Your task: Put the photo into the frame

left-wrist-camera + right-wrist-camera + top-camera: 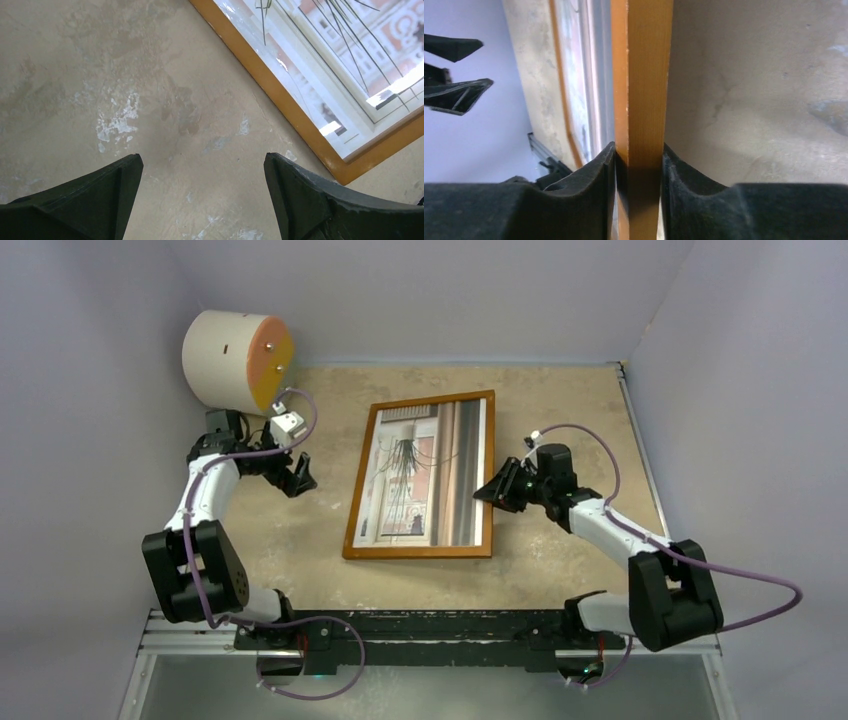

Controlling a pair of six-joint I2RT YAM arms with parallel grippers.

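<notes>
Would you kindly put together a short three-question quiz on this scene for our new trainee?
1. True or false: the left gripper is shut on the frame.
2. Which gripper clamps the frame's edge? A) left gripper B) right gripper C) neither
3. Fill in: the photo within the frame's border shows a spindly ____.
Key: 1 false, it is open over the table; 2 B; 3 plant.

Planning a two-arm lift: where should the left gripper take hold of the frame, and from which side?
Probably the left long rail of the frame, approached from the left, where the open left gripper hovers. That rail is thin and straight, so its fingers could straddle it, as the right gripper does on the right rail.
</notes>
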